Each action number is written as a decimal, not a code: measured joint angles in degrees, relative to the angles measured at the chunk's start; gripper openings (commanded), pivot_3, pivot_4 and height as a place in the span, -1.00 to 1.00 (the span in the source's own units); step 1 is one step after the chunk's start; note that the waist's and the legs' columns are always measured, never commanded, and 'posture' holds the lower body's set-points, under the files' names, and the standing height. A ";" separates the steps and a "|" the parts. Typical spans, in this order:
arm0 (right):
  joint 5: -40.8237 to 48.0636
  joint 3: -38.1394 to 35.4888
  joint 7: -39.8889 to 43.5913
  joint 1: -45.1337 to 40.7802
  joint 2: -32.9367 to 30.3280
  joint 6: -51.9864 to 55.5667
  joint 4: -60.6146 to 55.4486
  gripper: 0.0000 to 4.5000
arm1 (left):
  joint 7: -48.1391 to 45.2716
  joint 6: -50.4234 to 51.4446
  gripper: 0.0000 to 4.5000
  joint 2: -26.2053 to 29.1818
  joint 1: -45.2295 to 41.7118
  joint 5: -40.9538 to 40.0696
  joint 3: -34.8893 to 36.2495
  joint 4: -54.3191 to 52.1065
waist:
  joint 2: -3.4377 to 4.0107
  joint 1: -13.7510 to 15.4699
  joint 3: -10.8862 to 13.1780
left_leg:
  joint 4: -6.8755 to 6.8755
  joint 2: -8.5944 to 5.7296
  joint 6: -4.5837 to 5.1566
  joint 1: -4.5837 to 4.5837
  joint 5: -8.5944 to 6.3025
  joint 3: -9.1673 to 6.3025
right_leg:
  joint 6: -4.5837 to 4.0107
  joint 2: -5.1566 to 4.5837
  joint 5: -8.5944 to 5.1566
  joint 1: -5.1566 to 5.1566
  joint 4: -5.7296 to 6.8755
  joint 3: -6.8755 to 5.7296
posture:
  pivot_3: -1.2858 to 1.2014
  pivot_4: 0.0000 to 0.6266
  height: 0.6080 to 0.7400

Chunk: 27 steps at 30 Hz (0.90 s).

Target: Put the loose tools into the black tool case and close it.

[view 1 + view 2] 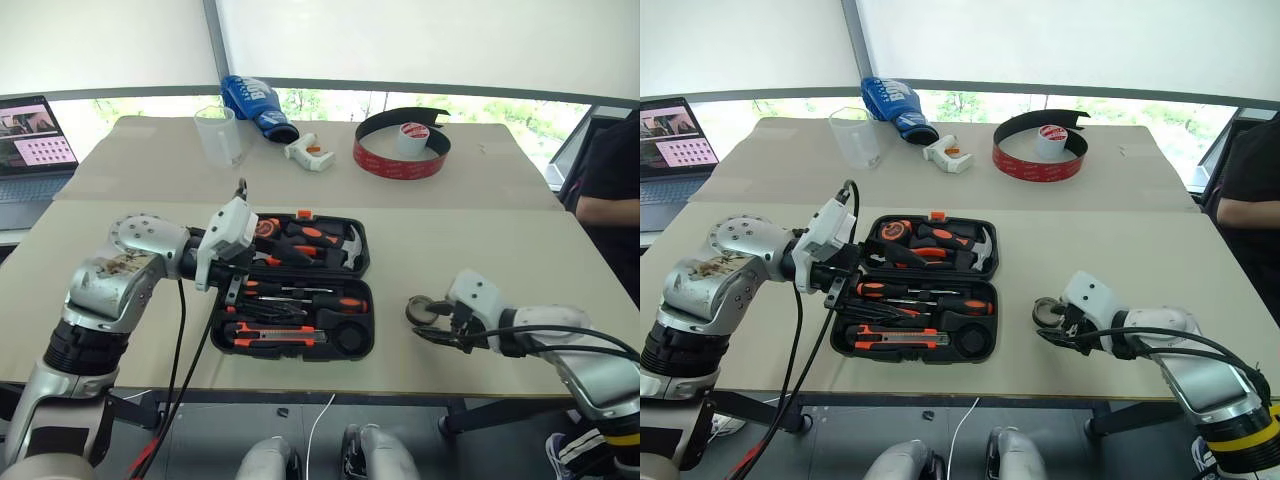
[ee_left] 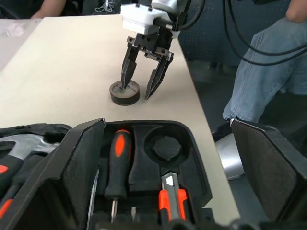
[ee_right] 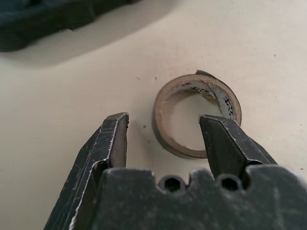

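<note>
one loose thing is lying outside the black tool case (image 1: 300, 290): the small dark tape roll (image 3: 196, 115), sitting flat on the table (image 1: 520, 250) with its hole facing up, so it is offering no long axis, only a ring wall to pinch. the right gripper (image 3: 165, 132) is hanging right at it, spread wide and grasping nothing. in the right wrist view one finger (image 3: 223, 143) is sitting over the hollow of the ring, and the other finger (image 3: 108, 143) is standing outside the wall with bare table between it and the roll. the roll is therefore lying just ahead of the fingertips and off to the side of that inner finger rather than centred between the two. the left wrist view is showing the same straddle, one tip in the hole and one outside. the right arm is clearly the nearer one.

the left gripper (image 1: 236, 288) is hovering over the near left part of the open case, well apart from the roll, released and carrying nothing. the screwdrivers and the utility knife (image 1: 275, 337) appear to be sitting in their slots, and a round recess (image 2: 165, 148) at the case's near right corner looks empty, probably the roll's place. the lid is standing open.
</note>
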 measured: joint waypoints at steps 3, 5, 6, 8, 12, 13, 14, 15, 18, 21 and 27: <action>-1.30 1.05 0.13 -1.04 1.16 -2.15 1.67 -0.09 | 0.16 -0.38 1.00 -0.07 0.14 0.47 -0.13 0.21 | 0.00 -0.10 0.00 | 0.01 0.00 -0.01 0.02 0.00 0.00 | 0.00 0.00 0.00 0.00 0.04 0.00 | 0.03 -0.52 0.80; -2.01 1.38 0.17 -1.04 1.72 -3.39 1.93 -0.38 | 0.22 -1.14 1.00 -0.11 0.18 0.90 -0.34 0.22 | 0.00 -0.21 0.00 | 0.00 0.01 -0.01 0.04 0.00 0.00 | 0.00 0.01 0.00 0.00 0.07 0.01 | 0.03 -0.52 0.80; -2.42 1.43 0.18 -1.04 1.94 -3.86 2.03 -0.56 | 0.21 -1.21 1.00 -0.13 0.22 0.98 -0.47 0.22 | 0.00 -0.27 0.00 | 0.00 0.01 -0.01 0.05 0.00 0.00 | 0.00 0.00 0.00 0.00 0.10 0.01 | 0.03 -0.52 0.80; -2.73 1.36 0.21 -1.04 1.93 -4.46 2.44 -0.85 | 0.18 -1.46 1.00 -0.12 0.72 1.08 -0.60 0.22 | 0.00 -0.31 0.00 | 0.00 0.01 -0.02 0.06 0.01 0.00 | 0.01 0.00 0.00 0.00 0.13 0.01 | 0.03 -0.52 0.80; -2.33 -0.30 2.70 -1.04 0.42 -5.62 1.54 -0.97 | 0.06 -2.23 1.00 -0.08 1.66 1.23 -1.27 0.21 | 0.01 -0.36 0.00 | 0.00 0.02 -0.02 0.05 0.01 -0.01 | 0.00 0.00 0.00 -0.01 0.14 0.00 | 0.03 -0.52 0.80; -2.16 -0.75 3.52 -1.07 0.08 -5.81 1.09 -0.97 | 0.00 -2.25 1.00 0.02 1.73 1.24 -1.30 0.19 | 0.01 -0.35 0.00 | 0.00 0.02 -0.01 0.05 0.01 -0.01 | 0.00 0.00 0.00 -0.01 0.14 0.00 | 0.03 -0.52 0.80; -1.22 -1.17 4.96 -1.33 -0.44 -6.11 0.18 -0.97 | -0.11 -2.26 1.00 0.45 1.98 1.24 -1.36 0.05 | 0.01 -0.41 0.00 | -0.01 0.01 -0.01 0.06 0.01 -0.01 | 0.00 0.00 0.00 -0.01 0.13 0.00 | 0.03 -0.52 0.80; 0.30 -1.53 7.22 -1.75 -0.59 -6.65 -1.40 -0.97 | -0.53 -2.25 1.00 1.20 2.41 1.25 -1.46 -0.18 | 0.01 -0.57 0.00 | -0.01 0.02 -0.01 0.06 0.01 -0.01 | 0.00 0.02 0.00 -0.01 0.12 0.00 | 0.03 -0.52 0.80; 5.62 -0.96 13.25 -4.00 -0.55 -7.47 -7.44 -0.97 | -2.22 -2.88 1.00 3.37 4.56 1.70 -1.92 -0.91 | 0.00 -0.68 0.01 | -0.03 0.06 -0.02 0.09 0.01 -0.04 | 0.00 0.06 -0.01 -0.02 0.12 0.00 | 0.03 -0.52 0.80; 6.64 3.00 16.68 -9.09 0.60 -7.42 -10.68 -0.97 | -4.18 -4.31 1.00 6.72 7.04 3.05 -2.21 -1.48 | 0.01 -0.84 0.03 | -0.02 0.06 -0.03 0.12 0.00 -0.03 | 0.00 0.06 0.00 -0.03 0.12 0.00 | 0.03 -0.52 0.80; 3.43 13.63 19.69 -16.96 5.60 -7.47 -8.27 -0.97 | -4.37 -4.60 1.00 8.71 9.01 3.18 -1.63 -3.69 | 0.01 0.10 0.04 | 0.03 0.03 0.00 -0.19 0.00 -0.06 | -0.01 -0.02 0.00 -0.22 0.12 -0.06 | 0.03 -0.52 0.80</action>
